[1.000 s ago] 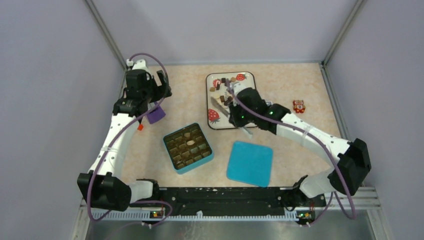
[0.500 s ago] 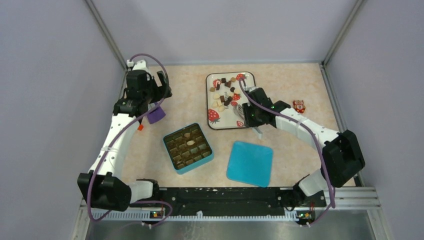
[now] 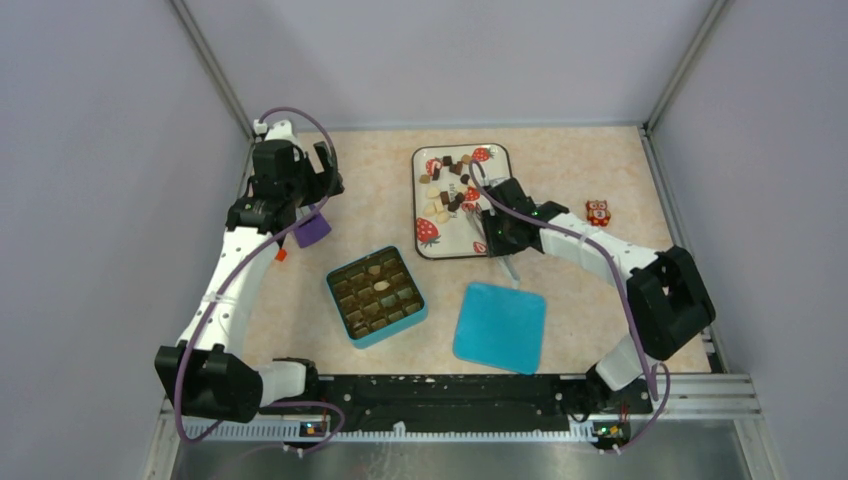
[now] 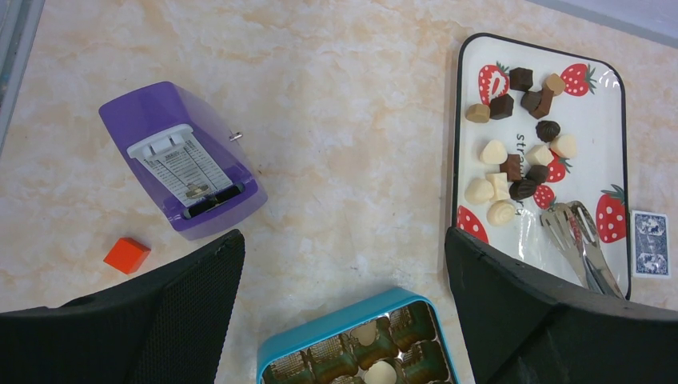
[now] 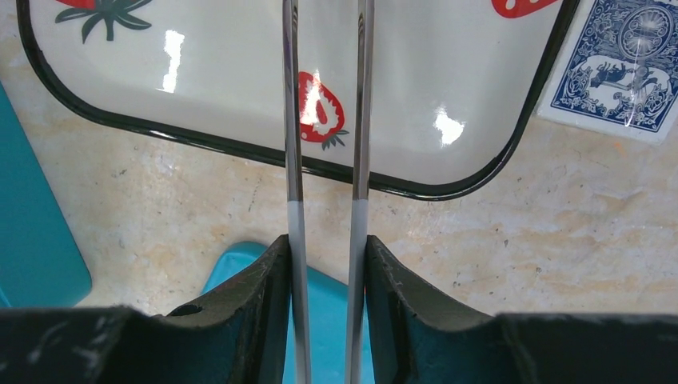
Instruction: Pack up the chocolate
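so the right claw point(image 5: 325, 248) is clamped on a pair of thin silver metal tongs point(image 5: 292, 120), and their two arms run out over the near corner of the white rectangular strawberry-print tray point(image 5: 240, 64), with the tips over the tray. Most of the small dark brown, light brown and cream-white chocolate pieces point(image 4: 512, 168) sit bunched in the far half of that tray, and a couple of cream ones are already in the open teal square box point(image 4: 320, 332) on the table point(image 4: 360, 120). Meanwhile the left claw point(image 4: 344, 238) hangs up high with its fingers wide apart, near a purple plastic gadget point(image 4: 180, 160) and a little orange cube point(image 4: 126, 255). The flat teal lid point(image 3: 500, 327) lies just beside the box, and there's a blue-backed playing card point(image 5: 628, 68) by the tray's corner
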Controlling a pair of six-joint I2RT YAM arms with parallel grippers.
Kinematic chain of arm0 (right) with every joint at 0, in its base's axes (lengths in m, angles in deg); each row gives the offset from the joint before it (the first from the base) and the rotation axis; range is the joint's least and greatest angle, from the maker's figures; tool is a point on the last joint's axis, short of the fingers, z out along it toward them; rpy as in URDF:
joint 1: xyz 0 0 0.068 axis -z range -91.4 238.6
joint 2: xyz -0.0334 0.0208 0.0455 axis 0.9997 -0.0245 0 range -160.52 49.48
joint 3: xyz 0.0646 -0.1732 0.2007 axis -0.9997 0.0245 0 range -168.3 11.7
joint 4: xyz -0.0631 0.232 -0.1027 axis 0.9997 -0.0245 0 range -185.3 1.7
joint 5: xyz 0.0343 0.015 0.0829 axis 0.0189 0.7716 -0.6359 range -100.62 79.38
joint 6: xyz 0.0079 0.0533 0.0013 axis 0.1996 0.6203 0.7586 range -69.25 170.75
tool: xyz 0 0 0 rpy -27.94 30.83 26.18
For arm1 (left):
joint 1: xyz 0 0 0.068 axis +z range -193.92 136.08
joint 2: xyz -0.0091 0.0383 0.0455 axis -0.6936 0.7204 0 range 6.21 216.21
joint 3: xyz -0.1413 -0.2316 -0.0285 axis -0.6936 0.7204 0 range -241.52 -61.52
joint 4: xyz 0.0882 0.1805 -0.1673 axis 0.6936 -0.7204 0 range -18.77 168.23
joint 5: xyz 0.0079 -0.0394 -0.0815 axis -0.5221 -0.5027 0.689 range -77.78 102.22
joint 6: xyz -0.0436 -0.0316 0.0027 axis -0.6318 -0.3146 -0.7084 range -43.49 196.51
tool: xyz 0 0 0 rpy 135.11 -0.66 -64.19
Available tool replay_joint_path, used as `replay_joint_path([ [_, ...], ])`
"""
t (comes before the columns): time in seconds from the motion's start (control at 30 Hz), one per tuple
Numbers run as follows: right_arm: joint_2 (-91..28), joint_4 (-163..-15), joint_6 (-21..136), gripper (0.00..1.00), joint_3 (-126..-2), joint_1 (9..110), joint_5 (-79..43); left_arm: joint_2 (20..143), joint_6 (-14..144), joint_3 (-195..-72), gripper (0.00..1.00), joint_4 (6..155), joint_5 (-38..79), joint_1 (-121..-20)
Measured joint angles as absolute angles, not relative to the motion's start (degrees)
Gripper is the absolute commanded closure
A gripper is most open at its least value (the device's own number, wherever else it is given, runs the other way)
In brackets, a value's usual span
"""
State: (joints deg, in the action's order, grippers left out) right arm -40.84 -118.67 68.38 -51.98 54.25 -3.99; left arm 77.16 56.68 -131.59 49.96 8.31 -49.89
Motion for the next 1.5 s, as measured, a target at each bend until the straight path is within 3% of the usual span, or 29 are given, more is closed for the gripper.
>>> replay_joint_path([
  [0.23,-41.48,-118.15,67.66,0.71,-52.05,54.23,-4.01,77.16,56.68,-131.59,0.01,49.96,8.31,-49.89],
  [0.9,-43.34,-121.31,64.88,0.69,-54.15,50.6,2.09,77.16,56.68,-131.56,0.01,49.96,8.31,-49.89],
  [1.17,-43.68,-121.42,64.75,0.82,-54.8,50.4,2.48,77.16,56.68,-131.54,0.01,49.98,8.31,-49.89],
  [1.5,-42.33,-123.92,64.79,0.84,-56.36,50.38,1.32,77.16,56.68,-131.54,0.01,49.96,8.31,-49.89],
])
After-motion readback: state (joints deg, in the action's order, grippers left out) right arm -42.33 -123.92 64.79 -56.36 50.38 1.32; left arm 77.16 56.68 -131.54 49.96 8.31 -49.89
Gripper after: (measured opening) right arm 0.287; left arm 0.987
